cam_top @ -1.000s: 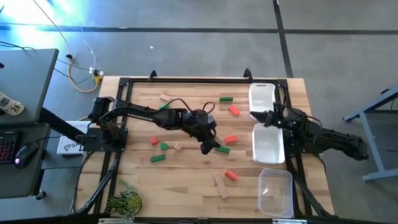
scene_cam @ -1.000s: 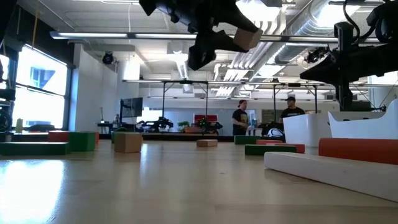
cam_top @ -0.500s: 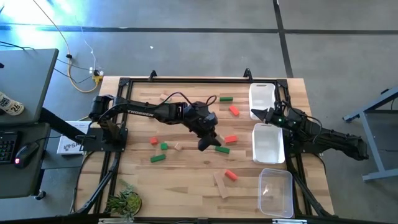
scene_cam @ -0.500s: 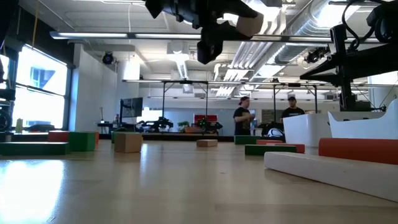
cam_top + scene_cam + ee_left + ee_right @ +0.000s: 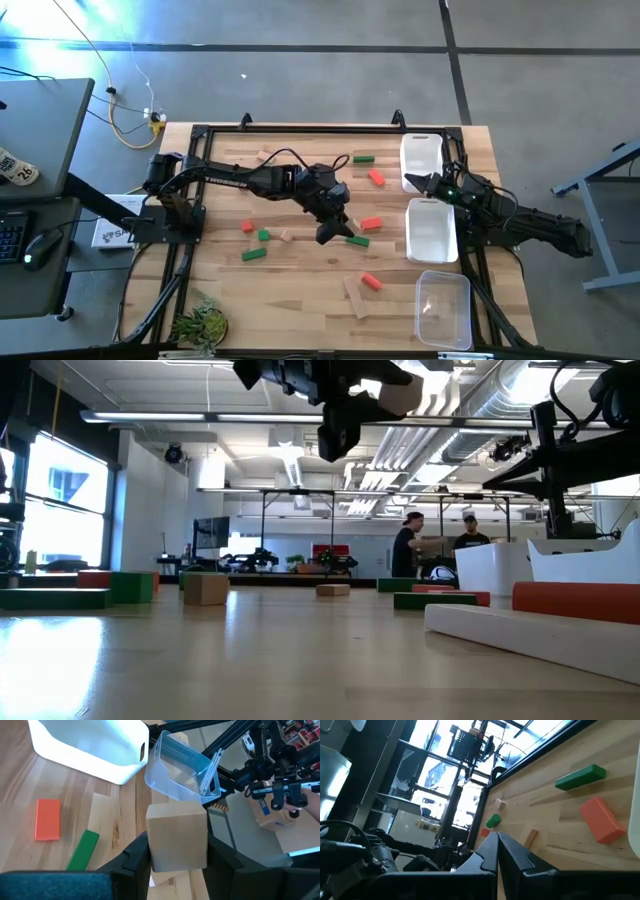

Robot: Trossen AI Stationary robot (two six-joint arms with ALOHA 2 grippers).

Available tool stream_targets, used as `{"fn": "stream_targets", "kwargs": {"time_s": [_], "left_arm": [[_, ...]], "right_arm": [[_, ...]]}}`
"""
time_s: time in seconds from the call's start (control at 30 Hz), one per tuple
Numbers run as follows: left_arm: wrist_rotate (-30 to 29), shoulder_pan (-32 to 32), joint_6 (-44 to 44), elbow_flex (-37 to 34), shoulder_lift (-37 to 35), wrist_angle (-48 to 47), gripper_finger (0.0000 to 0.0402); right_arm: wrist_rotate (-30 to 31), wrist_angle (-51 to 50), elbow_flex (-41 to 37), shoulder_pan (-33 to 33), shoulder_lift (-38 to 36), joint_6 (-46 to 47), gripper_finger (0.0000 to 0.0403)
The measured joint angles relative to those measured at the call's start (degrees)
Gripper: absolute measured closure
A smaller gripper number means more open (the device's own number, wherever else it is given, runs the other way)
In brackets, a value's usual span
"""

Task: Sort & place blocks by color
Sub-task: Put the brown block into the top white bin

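While the left claw (image 5: 177,857) hangs above the middle of the table (image 5: 300,300), we see its two dark fingers (image 5: 134,861) pressed against the sides of a tan cube (image 5: 177,837), a plain pale wooden block with smooth faces and clean square edges. From the low camera the cube (image 5: 398,398) sits high in the air, well clear of the wood.

Beneath and just ahead of this claw lie a flat red block (image 5: 48,819) and a slim green bar (image 5: 83,850), near each other but apart. Farther ahead we see a white tray (image 5: 90,750) and a clear tray (image 5: 182,772).

From above, more blocks lie scattered around the claw: a red one (image 5: 370,223) and a green one (image 5: 358,241) close beside it, a small green cube (image 5: 264,235) and a green bar (image 5: 253,254) off toward the left arm's base, another red block (image 5: 371,282) beside a long tan bar (image 5: 354,297) nearer the front edge.

We find the right claw (image 5: 498,836) waiting by the white trays (image 5: 431,232), its fingers pressed together with nothing between them; beyond its tips lie a green bar (image 5: 580,776) and a red block (image 5: 602,819).
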Motion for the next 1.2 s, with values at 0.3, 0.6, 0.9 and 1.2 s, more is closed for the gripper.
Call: {"fn": "stream_targets", "kwargs": {"time_s": [0.3, 0.6, 0.9, 1.2], "left_arm": [[-0.39, 0.08, -3.21, 0.00, 0.00, 0.14, 0.0284], [-7.64, 0.13, -11.98, -0.01, 0.00, 7.72, 0.0284], [-14.34, 0.20, -17.43, 0.00, 0.00, 16.25, 0.0284], [-15.46, 0.07, -18.63, 0.00, 0.00, 16.54, 0.0284]], "right_arm": [[-1.92, 0.12, 0.00, 0.01, 0.01, -2.70, 0.0403], [-8.57, 5.63, 0.11, 0.00, 0.00, -4.68, 0.0379], [-14.83, 8.47, 0.11, 0.02, 0.00, -4.71, 0.0366], [-19.46, 24.00, 0.11, 0.00, 0.00, -7.68, 0.0366]]}}
